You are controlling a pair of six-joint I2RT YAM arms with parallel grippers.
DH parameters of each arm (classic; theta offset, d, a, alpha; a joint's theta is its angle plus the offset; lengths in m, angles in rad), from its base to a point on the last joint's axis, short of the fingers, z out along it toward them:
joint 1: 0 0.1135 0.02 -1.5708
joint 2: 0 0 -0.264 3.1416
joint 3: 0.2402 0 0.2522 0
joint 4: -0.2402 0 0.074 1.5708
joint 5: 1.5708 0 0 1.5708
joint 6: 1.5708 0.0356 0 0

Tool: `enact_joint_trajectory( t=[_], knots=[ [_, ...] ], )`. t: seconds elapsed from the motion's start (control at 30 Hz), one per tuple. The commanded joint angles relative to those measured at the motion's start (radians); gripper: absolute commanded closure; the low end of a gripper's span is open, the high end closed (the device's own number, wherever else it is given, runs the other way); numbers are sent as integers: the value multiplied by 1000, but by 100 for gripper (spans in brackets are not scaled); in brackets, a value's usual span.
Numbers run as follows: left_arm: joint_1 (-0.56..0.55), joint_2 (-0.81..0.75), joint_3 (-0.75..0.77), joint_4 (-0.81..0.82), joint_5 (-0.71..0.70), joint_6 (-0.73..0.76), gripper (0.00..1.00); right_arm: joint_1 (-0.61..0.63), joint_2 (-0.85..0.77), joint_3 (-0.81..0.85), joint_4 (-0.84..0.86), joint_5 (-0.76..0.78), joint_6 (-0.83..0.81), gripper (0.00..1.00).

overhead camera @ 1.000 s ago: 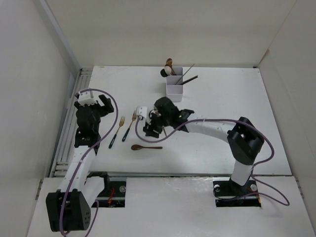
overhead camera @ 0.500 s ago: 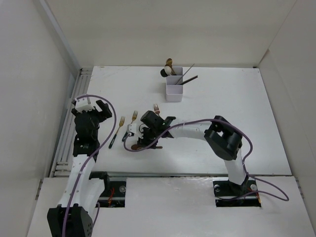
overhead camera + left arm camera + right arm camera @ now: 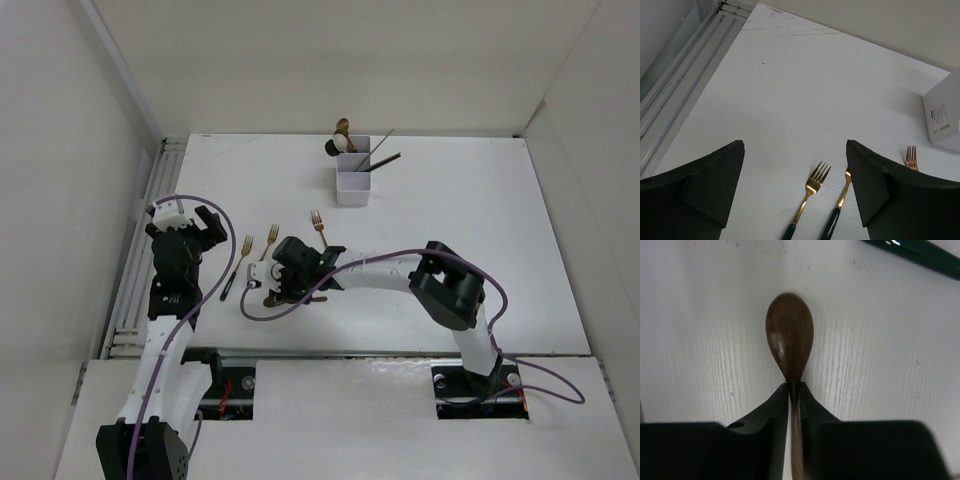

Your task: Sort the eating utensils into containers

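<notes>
A brown wooden spoon [image 3: 790, 335] lies flat on the white table, and my right gripper [image 3: 795, 387] is shut on its neck just behind the bowl. From above, that gripper [image 3: 283, 288] covers the neck; the end of the bowl shows to the left and the handle [image 3: 316, 298] sticks out to the right. My left gripper [image 3: 795, 150] hangs open over two gold-headed, dark-handled forks [image 3: 812, 187] [image 3: 842, 192], touching neither. A copper fork [image 3: 318, 220] lies just beyond the right gripper. The white containers [image 3: 352, 172] stand at the back, with spoons in the far compartment and chopsticks [image 3: 380, 158] leaning from the near one.
A metal rail [image 3: 150, 230] runs along the table's left edge beside my left arm. White walls close in the table at the back and both sides. A purple cable [image 3: 400, 255] loops along the right arm above the table.
My right gripper travelled left and nearer, came down over the brown spoon and shut on its neck, uncovering the copper fork. The left arm shifted slightly nearer and stayed open.
</notes>
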Motion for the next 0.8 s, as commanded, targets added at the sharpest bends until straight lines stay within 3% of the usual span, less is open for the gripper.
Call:
enact_joint_trajectory(
  t=[0.0, 0.07, 0.33, 0.67, 0.77],
  knots=[
    [5, -26, -10, 20, -10, -9, 20, 2, 28, 30, -8, 32, 20, 86],
    [5, -26, -10, 20, -10, -9, 20, 2, 28, 21, 15, 32, 20, 100],
    [5, -26, -10, 20, -10, 0, 20, 2, -55, 30, 94, 46, 60, 100],
    [34, 61, 50, 30, 8, 40, 18, -242, -207, 73, 278, -172, 178, 100],
    [44, 110, 76, 39, 50, 78, 18, -369, -221, 93, 433, -243, 282, 100]
  ],
)
